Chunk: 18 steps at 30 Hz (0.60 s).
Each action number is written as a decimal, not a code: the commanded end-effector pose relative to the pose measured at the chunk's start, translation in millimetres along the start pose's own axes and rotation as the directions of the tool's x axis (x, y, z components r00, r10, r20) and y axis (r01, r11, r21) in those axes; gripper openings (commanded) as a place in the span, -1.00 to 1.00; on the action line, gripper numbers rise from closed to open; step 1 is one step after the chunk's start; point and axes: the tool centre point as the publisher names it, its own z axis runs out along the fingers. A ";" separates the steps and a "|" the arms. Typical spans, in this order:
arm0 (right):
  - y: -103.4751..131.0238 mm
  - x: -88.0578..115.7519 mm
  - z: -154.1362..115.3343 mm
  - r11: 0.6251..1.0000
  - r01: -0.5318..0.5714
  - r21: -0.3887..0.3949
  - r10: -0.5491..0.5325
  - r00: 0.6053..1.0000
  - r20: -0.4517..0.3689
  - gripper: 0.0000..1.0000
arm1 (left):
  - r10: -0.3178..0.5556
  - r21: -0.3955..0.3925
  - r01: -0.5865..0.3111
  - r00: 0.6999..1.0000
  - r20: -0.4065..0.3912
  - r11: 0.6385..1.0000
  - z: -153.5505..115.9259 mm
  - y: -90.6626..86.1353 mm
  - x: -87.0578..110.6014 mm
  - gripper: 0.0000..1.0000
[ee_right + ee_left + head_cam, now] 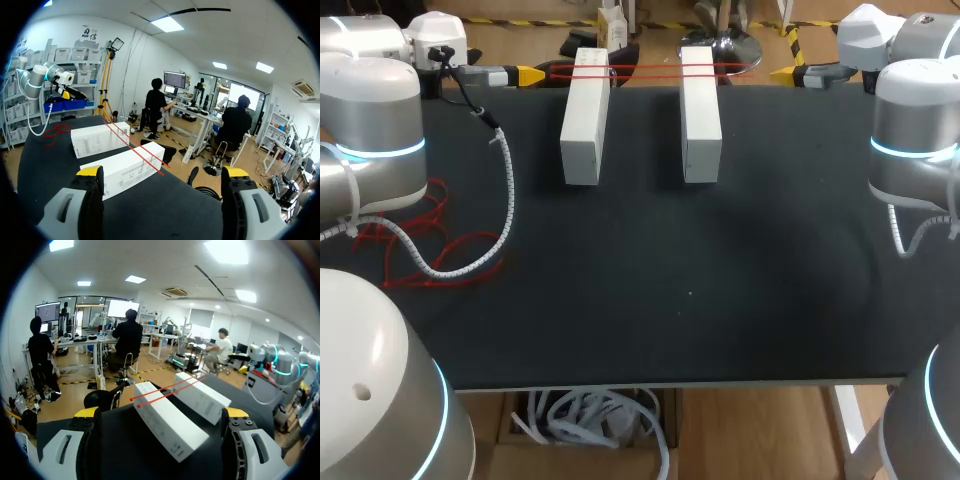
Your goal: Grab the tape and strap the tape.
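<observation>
Two long white boxes, the left box (585, 120) and the right box (701, 115), lie side by side at the back of the black table (670, 300). A thin red tape (645, 70) runs as two lines across their far ends. My left gripper (530, 75) hovers left of the boxes at the tape's height, and my right gripper (788, 73) is off to their right. In the left wrist view the left gripper (160, 415) is open, facing the left box (167, 425) and the tape (167, 390). The right gripper (162, 172) is open too, facing the right box (125, 170) and the tape (135, 145).
A loose tangle of red tape (420, 245) lies on the table's left side under my left arm. That arm's white spiral cable (505, 200) hangs over it. The table's front half is bare black mat.
</observation>
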 end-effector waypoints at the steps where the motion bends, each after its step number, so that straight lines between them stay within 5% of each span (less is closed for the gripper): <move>1: -0.6 -0.6 -0.3 1.000 0.000 -0.002 0.000 1.000 -0.002 1.00 | 0.001 0.005 -0.001 1.000 0.001 1.000 0.5 1.3 0.0 1.00; 18: -0.6 -0.6 -0.3 1.000 0.000 -0.002 0.000 1.000 -0.002 1.00 | 0.034 0.020 -0.033 0.999 -0.022 0.999 0.6 1.1 -0.8 1.00</move>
